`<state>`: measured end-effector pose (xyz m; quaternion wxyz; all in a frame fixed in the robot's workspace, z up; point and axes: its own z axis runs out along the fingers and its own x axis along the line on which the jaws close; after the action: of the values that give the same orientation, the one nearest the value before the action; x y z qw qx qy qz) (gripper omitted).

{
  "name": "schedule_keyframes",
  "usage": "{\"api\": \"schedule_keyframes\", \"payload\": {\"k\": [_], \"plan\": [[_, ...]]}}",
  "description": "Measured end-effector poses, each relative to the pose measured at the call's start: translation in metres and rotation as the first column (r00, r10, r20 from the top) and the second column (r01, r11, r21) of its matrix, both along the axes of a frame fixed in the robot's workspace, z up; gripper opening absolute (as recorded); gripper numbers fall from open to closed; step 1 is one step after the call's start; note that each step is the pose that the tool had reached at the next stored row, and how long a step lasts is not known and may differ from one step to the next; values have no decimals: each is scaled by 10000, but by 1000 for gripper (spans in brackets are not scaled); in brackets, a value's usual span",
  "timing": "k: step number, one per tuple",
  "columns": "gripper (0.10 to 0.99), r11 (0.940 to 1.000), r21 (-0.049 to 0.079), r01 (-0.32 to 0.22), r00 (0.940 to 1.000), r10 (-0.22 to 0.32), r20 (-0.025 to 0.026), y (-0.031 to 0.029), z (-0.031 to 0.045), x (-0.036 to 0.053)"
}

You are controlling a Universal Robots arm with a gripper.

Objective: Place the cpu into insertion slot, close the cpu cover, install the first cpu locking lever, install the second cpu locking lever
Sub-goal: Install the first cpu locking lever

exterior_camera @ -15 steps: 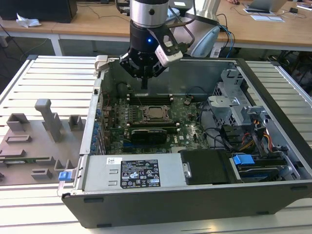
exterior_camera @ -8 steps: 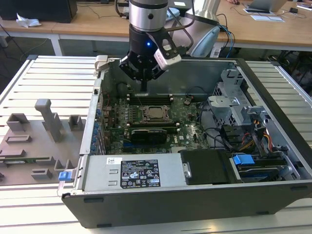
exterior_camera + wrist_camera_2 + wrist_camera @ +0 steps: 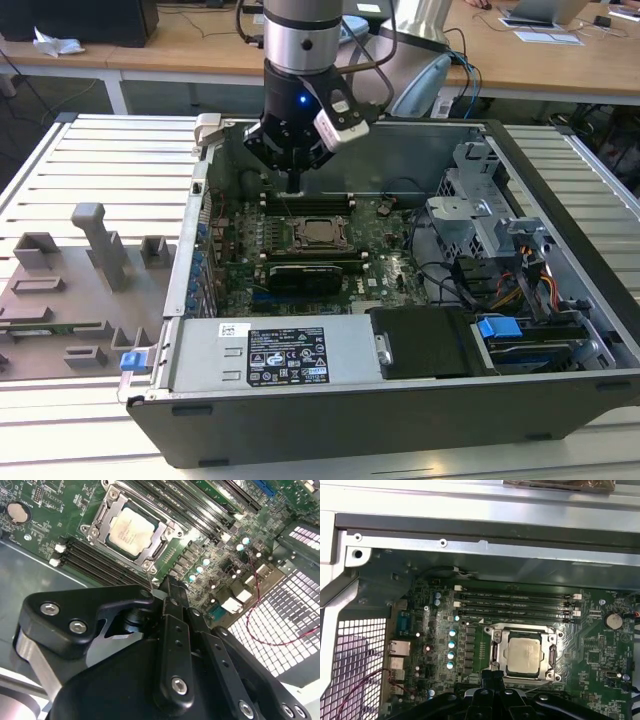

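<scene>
Small flat square cpu with a silver-grey metal top [image 3: 131, 531] sits seated in the square dark-framed insertion slot [image 3: 158, 545] on the green motherboard [image 3: 590, 655]. Thin dark-silver metal cpu cover [image 3: 503, 645] lies flat around it, its window showing the chip's top. I cannot tell whether the levers are latched.

My black pincer [image 3: 292, 183] hovers over the long black memory slots [image 3: 520, 602], just beside the socket. Its fingers look pressed together with nothing held.

My read: the chip is light, rigid, slick-topped and delicate underneath, so edges only. The cover is thin, stiff sheet metal; press it at the rim.
</scene>
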<state>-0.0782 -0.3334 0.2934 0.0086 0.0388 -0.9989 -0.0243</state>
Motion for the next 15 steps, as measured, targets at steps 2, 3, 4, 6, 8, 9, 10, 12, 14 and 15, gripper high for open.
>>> {"api": "schedule_keyframes", "payload": {"k": [2,3,4,6,8,9,10,12,14,15], "plan": [[106,10000,0,0,10000,0,0,0,-16,-2],[106,10000,0,0,10000,0,0,0,-27,-2],[106,10000,-1,0,10000,0,0,0,-34,-3],[106,10000,0,0,10000,0,0,0,-52,-4],[106,10000,-1,0,10000,0,-1,0,-81,-5],[106,10000,-1,0,10000,0,0,0,-100,-6],[106,10000,-1,0,10000,0,0,0,-115,-7],[106,10000,-1,0,10000,0,0,0,-149,-8],[106,10000,0,1,10000,-1,0,0,-187,-12],[106,10000,-1,1,10000,-1,-1,9,-191,-18]]}}
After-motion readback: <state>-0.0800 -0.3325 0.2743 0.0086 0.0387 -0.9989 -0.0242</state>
